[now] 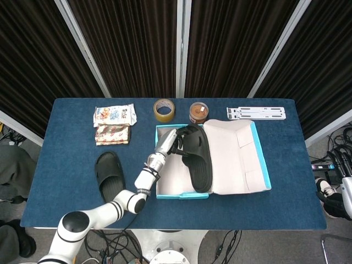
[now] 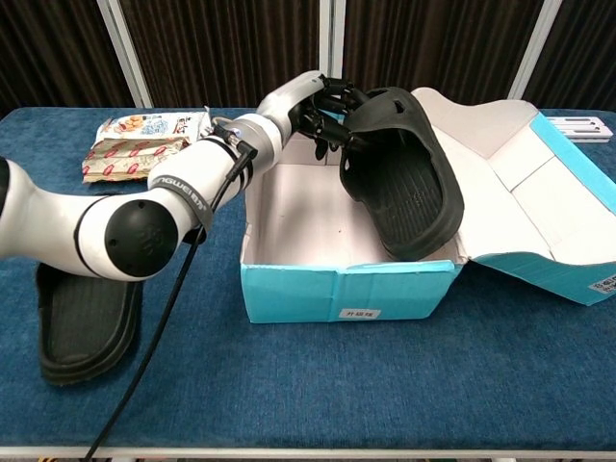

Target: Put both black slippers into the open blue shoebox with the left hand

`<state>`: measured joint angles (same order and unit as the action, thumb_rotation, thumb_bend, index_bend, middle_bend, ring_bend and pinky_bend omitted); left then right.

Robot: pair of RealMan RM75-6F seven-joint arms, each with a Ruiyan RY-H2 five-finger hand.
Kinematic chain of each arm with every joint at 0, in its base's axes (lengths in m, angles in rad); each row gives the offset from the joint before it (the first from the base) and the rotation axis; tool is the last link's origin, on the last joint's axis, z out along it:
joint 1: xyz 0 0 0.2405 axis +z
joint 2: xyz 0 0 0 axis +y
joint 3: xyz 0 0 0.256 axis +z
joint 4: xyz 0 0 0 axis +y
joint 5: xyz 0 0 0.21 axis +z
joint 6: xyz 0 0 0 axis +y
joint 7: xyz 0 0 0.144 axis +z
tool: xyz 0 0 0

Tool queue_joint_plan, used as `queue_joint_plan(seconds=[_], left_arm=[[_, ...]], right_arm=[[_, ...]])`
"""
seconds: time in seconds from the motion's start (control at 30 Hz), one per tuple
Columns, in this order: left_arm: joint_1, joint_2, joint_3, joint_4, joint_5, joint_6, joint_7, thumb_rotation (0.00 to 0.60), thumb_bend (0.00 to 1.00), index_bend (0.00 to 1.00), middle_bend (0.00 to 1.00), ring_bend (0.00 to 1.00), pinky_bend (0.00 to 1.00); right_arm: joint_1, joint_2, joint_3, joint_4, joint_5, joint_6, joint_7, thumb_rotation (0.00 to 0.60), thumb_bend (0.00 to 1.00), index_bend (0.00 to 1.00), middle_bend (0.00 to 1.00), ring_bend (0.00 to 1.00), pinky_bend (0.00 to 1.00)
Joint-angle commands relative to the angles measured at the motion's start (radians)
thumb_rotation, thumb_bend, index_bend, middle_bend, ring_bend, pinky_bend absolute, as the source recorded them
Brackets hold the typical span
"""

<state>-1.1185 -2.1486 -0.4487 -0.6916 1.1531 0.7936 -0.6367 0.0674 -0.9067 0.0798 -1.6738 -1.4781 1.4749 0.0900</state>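
Left hand (image 2: 322, 104), fingers clamped on a black rubber slipper (image 2: 404, 173), holds it tilted inside the open blue cardboard shoebox (image 2: 346, 294).

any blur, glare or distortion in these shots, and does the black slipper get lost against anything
Head view: sharp, evenly lit, no glare; the held slipper stands out against the pale inside of the shoebox. Chest view: the near arm looms large from the close camera, the left hand has dark fingers that merge with the slipper and the dark curtain, and the table slipper shows little detail.
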Motion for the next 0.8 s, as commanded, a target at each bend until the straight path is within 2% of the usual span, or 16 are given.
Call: queue_joint_plan(seconds=[0.03, 0.27, 0.6, 0.8], left_arm=[[-0.013, -0.016, -0.01, 0.031, -0.004, -0.009, 0.007, 0.6, 0.09, 0.46, 0.52, 0.67, 0.73], [-0.026, -0.039, -0.021, 0.092, 0.003, 0.007, 0.004, 0.6, 0.09, 0.46, 0.52, 0.67, 0.73], [-0.018, -0.103, 0.021, 0.186, 0.078, 0.133, -0.024, 0.6, 0.09, 0.46, 0.52, 0.67, 0.72], [-0.023, -0.12, 0.025, 0.211, 0.088, 0.166, -0.062, 0.6, 0.09, 0.47, 0.52, 0.67, 0.72]], right_arm=[[-0.001, 0.002, 0.0, -0.001, 0.0, 0.0, 0.001, 0.6, 0.02, 0.0, 0.04, 0.0, 0.0], [-0.001, 0.003, 0.0, -0.001, 0.0, 0.0, 0.003, 0.6, 0.02, 0.0, 0.04, 0.0, 0.0], [-0.005, 0.004, -0.001, -0.002, -0.004, 0.007, 0.004, 0.6, 0.02, 0.0, 0.04, 0.0, 0.0], [-0.007, 0.003, -0.002, -0.001, -0.002, 0.005, 0.005, 0.6, 0.02, 0.0, 0.05, 0.0, 0.0]])
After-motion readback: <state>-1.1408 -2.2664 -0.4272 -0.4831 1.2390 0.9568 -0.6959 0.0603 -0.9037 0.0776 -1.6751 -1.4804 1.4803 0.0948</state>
